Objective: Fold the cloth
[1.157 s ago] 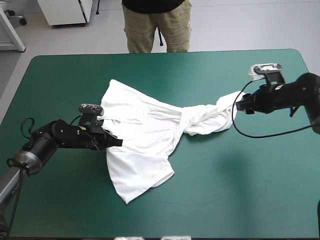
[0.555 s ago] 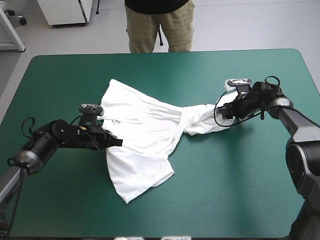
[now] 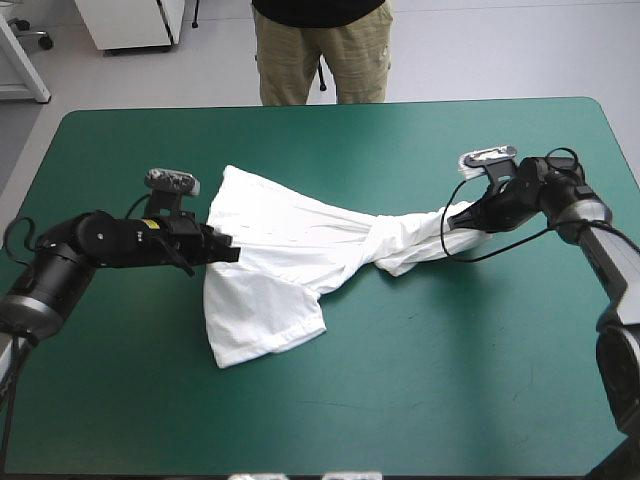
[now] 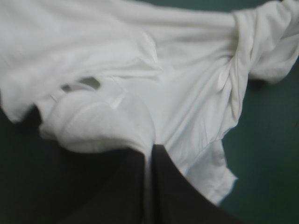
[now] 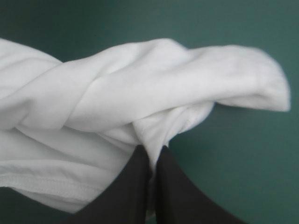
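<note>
Stretched tauter than before across mid-frame, the T-shirt [image 3: 290,250] lies on the teal-green desk [image 3: 450,380] — we see left jaws and right jaws pinching its opposite ends.

The T-shirt [image 3: 280,260] is seen plain white, the worktop [image 3: 450,380] teal-green, the left gripper [image 3: 231,252] and right gripper [image 3: 456,218] black.

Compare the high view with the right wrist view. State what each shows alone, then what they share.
High view only: the whole T-shirt, spread at its left half and twisted into a rope toward the right, the left jaws at its left edge, and every edge of the table. Right wrist view only: how the right jaws stand, all but shut, a fold of white fabric pinched between them. Both: the twisted end of the T-shirt against the teal-green cover.
</note>
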Robot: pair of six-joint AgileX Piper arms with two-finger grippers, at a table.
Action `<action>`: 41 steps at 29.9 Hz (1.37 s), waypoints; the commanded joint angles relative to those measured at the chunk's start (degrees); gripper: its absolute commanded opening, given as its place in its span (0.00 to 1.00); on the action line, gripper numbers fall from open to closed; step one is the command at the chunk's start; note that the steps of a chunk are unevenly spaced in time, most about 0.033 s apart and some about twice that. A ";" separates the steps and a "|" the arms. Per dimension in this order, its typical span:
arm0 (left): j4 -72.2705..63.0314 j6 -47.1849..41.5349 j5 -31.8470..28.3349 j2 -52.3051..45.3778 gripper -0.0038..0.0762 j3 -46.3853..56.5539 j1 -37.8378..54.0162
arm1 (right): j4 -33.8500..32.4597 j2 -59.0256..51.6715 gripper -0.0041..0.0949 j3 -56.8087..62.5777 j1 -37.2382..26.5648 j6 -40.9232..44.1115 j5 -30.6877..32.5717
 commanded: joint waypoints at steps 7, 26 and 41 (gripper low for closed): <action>25.69 -15.80 9.24 -5.30 0.04 -35.93 -0.38 | -12.69 -18.73 0.04 -1.47 0.03 4.87 0.54; 45.44 -18.26 14.78 -5.30 0.04 -76.77 -0.38 | 3.95 -49.07 0.02 -15.44 0.03 -8.56 6.55; 41.73 -20.47 17.52 -1.37 0.04 -44.22 -0.38 | 13.20 -43.97 0.03 1.36 0.03 -8.23 10.90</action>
